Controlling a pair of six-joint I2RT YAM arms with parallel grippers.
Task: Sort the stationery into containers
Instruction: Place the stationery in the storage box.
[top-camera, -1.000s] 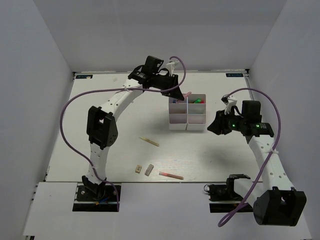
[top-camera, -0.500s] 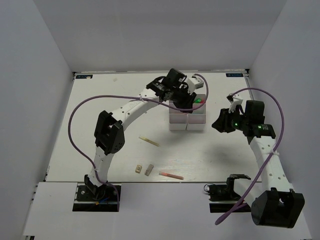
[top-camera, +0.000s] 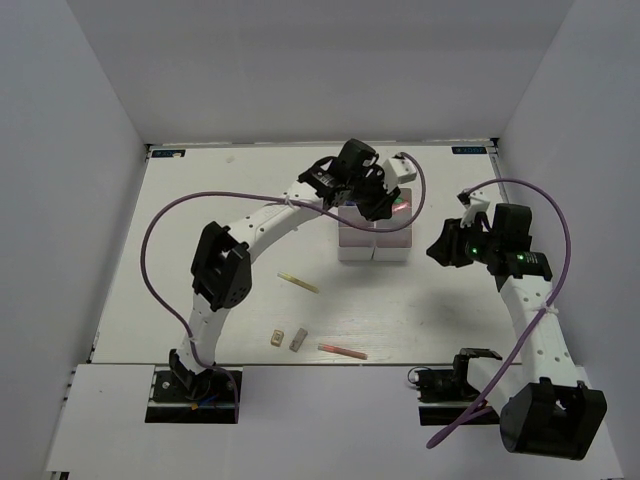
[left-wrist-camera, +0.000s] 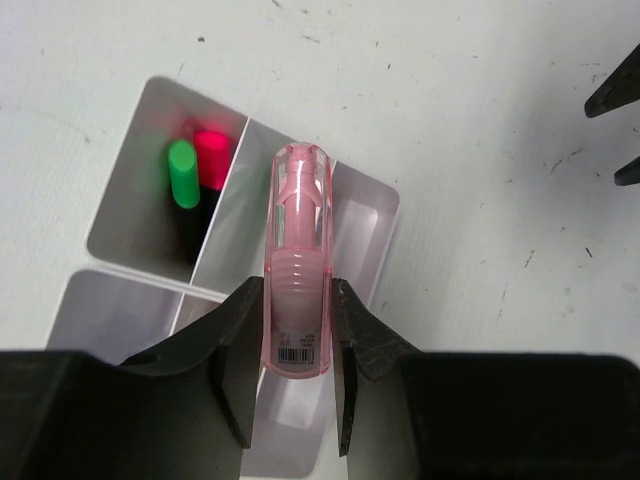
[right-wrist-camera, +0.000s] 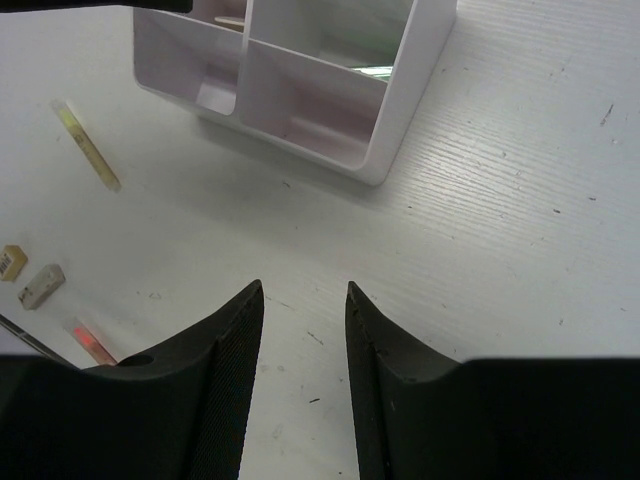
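Pink marker (left-wrist-camera: 297, 240) is clamped between the left gripper (left-wrist-camera: 297, 300) fingers. The barcode end sits at the pads and the other end points away from the wrist. It sits over the white container block (left-wrist-camera: 125, 190), above the compartment just beside the one holding the green-capped highlighter (left-wrist-camera: 182, 160) and the red-capped highlighter (left-wrist-camera: 211, 158). Can't tell whether the marker's tip is below the rim or above it.

Top view: the block (top-camera: 375, 250) sits on the desk (top-camera: 150, 250) toward the far edge, right of centre. The left arm reaches across so its gripper (top-camera: 385, 205) is over the block's far side.

The right gripper (top-camera: 440, 248) hovers just right of the block, toward the right edge, not touching it. Its wrist view shows the jaws apart with nothing between them (right-wrist-camera: 302, 292), and the block (right-wrist-camera: 330, 110) ahead.

On the desk:
- The yellow pen (top-camera: 298, 282) lies diagonal, between the block and the near edge.
- Two erasers (top-camera: 275, 338) (top-camera: 297, 340) sit side by side by the near edge, around mid-width.
- The pink pen (top-camera: 342, 350) is just right of the erasers, close to the near edge.
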